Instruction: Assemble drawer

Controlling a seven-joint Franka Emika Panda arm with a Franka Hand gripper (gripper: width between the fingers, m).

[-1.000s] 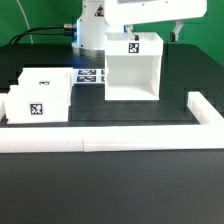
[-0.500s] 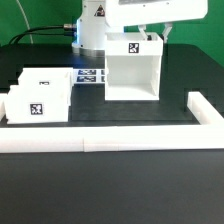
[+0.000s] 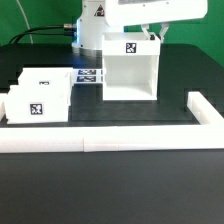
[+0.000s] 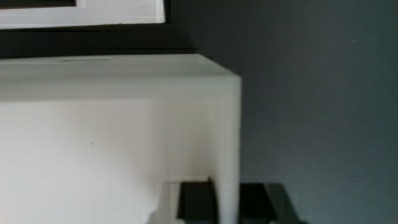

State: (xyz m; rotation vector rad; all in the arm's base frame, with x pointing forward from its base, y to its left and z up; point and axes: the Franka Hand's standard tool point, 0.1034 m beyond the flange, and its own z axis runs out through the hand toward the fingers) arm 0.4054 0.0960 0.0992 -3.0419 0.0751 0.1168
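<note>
Claw (image 3: 152, 36) clenched on side wall of shell (image 3: 128, 72), which stands upright mid-worktop (image 3: 182, 88). Trays (image 3: 45, 86) sit at exterior view's left, apart from it. Step prob. positioning shell. Next: pull shell toward exterior camera.

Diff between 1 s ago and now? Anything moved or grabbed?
The gripper stayed in place and closed on the tall white boxy plastic shell's side wall, fingers straddling it; the shell slid slightly toward the exterior view's left. Shell grasped. Two small white trays and marker board unchanged.
</note>
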